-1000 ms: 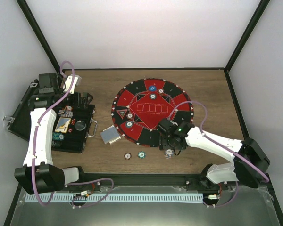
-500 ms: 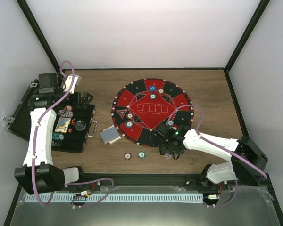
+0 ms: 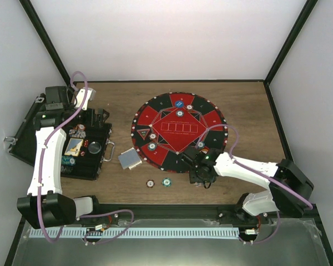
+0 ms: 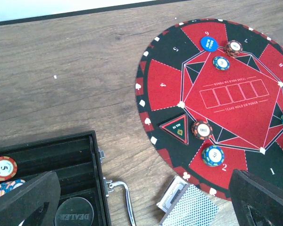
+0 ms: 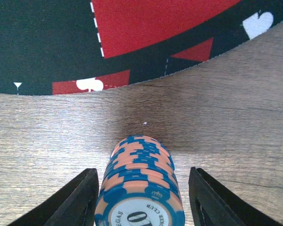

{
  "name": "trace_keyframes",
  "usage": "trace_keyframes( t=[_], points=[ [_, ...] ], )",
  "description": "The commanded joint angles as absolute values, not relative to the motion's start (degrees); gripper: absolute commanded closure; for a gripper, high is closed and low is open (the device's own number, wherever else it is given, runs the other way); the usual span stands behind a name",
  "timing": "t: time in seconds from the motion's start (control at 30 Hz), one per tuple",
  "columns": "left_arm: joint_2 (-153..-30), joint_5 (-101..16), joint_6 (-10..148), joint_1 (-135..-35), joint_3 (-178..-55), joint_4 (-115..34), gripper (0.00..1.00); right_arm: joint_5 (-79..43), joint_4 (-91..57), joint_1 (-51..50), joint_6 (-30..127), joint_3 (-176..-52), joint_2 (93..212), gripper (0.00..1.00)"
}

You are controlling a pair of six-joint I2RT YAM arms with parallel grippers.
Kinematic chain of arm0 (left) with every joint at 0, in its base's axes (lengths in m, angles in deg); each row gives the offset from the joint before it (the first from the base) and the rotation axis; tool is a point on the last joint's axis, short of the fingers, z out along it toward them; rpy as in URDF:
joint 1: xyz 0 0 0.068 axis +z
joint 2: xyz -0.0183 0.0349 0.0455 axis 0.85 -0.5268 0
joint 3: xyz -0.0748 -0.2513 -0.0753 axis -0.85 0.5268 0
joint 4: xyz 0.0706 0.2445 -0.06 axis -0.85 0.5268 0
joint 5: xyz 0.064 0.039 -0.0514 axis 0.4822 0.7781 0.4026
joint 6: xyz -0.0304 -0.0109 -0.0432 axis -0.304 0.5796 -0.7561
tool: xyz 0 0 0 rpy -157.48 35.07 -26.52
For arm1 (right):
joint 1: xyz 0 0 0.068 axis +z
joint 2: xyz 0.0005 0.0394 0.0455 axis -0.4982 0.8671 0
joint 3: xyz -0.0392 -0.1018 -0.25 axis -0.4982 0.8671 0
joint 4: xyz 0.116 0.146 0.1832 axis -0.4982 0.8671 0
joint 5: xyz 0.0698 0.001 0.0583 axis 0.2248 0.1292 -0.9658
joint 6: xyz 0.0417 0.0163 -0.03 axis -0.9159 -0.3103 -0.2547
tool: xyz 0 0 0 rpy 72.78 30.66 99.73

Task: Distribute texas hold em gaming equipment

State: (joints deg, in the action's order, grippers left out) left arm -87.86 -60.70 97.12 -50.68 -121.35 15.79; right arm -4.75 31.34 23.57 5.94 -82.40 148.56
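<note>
**Straddling a loose chip stack beside the mat**

The stack of chips (image 5: 140, 183), blue and orange with striped rims, stands on the wooden table (image 5: 240, 122) just off the near edge of the round mat (image 5: 47, 42). The right gripper (image 5: 144, 172) is set around it with its jaws about half open. A finger (image 5: 78, 202) shows on each side of the stack, with a clear gap to both, so nothing is gripped yet.

The chips look hard, smooth and light. They are unbonded, so the stack would likely shear or spill if pinched high or off centre. The safest hold is probably across the striped rims, low and square, pressing all the chips at once.

The left gripper (image 4: 141, 200) hangs over the black case (image 4: 75, 150), near the grey-backed cards (image 4: 188, 209). Its jaws are spread wide and hold nothing.
</note>
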Motion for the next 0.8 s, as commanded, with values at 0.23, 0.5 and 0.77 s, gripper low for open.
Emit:
trace_keyframes(
  t=[0.23, 0.5, 0.77],
  points=[
    [-87.6, -61.2, 96.8, -50.3, -121.3, 14.5, 0.0, -3.4, 31.8, 24.4, 5.4, -82.7, 148.6, 0.61],
    [-87.5, -61.3, 96.8, -50.3, -121.2, 14.4, 0.0, -2.3, 34.9, 24.8, 5.5, -86.2, 147.8, 0.69],
    [-87.6, -61.3, 96.8, -50.3, -121.2, 14.5, 0.0, -0.7, 38.3, 24.9, 6.4, -92.0, 147.5, 0.73]
  ],
)
